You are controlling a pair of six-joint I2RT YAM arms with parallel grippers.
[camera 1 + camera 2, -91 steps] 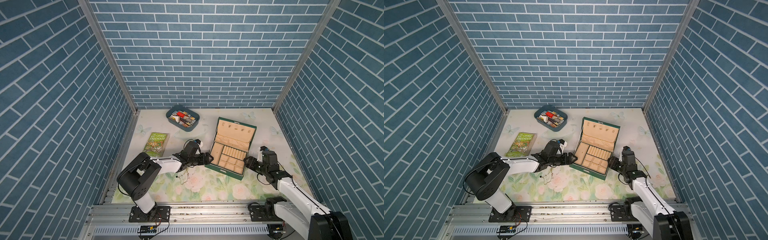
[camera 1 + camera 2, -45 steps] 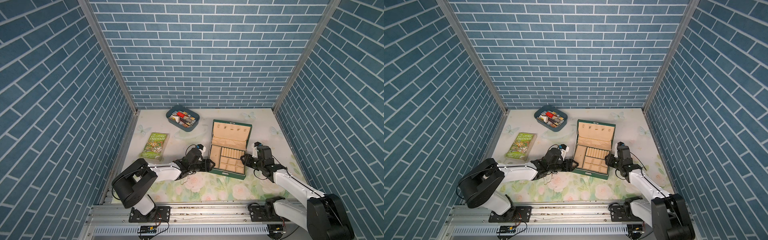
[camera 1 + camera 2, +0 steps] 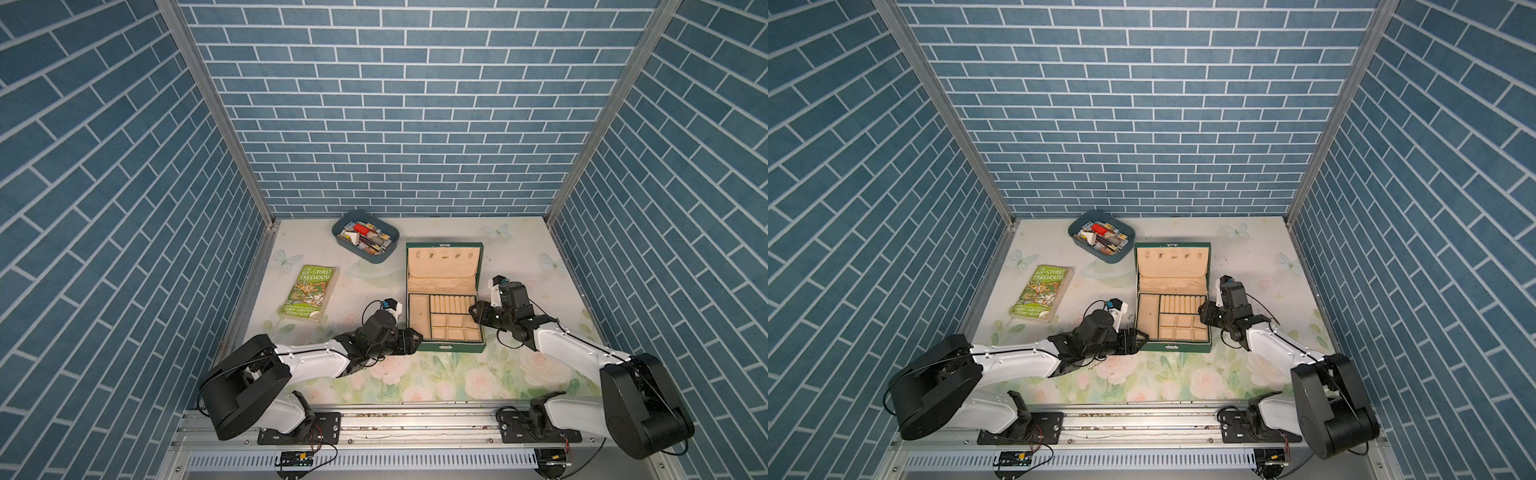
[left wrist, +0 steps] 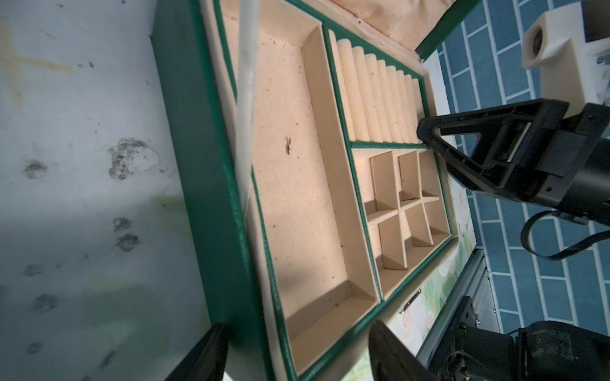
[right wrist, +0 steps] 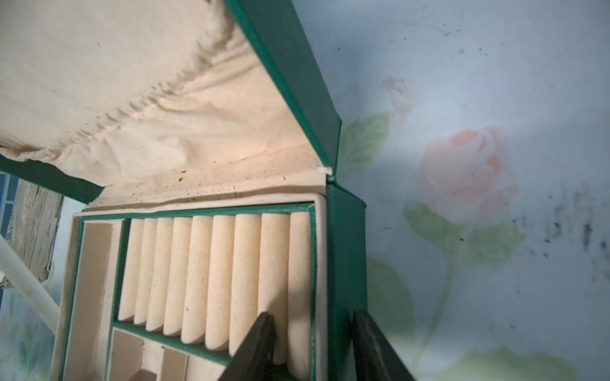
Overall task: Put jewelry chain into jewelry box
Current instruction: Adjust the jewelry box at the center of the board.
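We have each end effector straddling a side wall of the open jewelry box [image 3: 444, 320]: left end effector [image 3: 411, 341] on its left wall, right end effector [image 3: 478, 316] on its right. The jewelry chain [image 3: 1094, 365] lies on the desk [image 3: 457, 374] under our left arm; light, limp and slippery, it looks best pinched mid-length.

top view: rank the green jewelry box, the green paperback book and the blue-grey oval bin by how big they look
1. Dark green hinged jewelry box, lid open: clearly largest.
2. Green paperback book and blue-grey oval bin: they look alike; the bin sits farther from the camera, so I will not rank them.
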